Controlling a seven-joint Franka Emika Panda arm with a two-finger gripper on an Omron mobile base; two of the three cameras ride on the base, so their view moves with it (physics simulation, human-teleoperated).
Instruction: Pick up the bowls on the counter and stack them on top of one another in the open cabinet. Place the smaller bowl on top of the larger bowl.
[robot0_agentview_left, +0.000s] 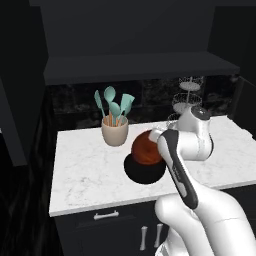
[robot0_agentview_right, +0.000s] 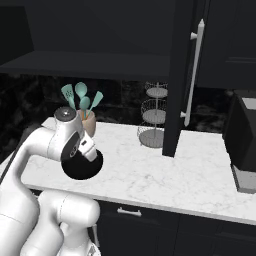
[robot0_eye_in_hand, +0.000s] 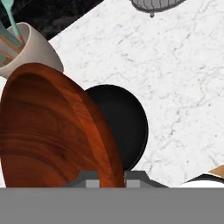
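Above the marble counter (robot0_agentview_left: 85, 170), the gripper (robot0_eye_in_hand: 111, 177) was clamped on the rigid, probably slick reddish-brown bowl's (robot0_eye_in_hand: 48, 131) thin rim, the black bowl (robot0_eye_in_hand: 122, 124) resting below.

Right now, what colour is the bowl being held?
Reddish-brown wood grain, clearest in the hand view: smaller bowl.

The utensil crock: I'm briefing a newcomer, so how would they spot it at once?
Find the white marble counter under the dark cabinet shelf. Towards its back stands a beige crock, behind the flat black bowl. It alone is tall and pale and holds teal spatulas.
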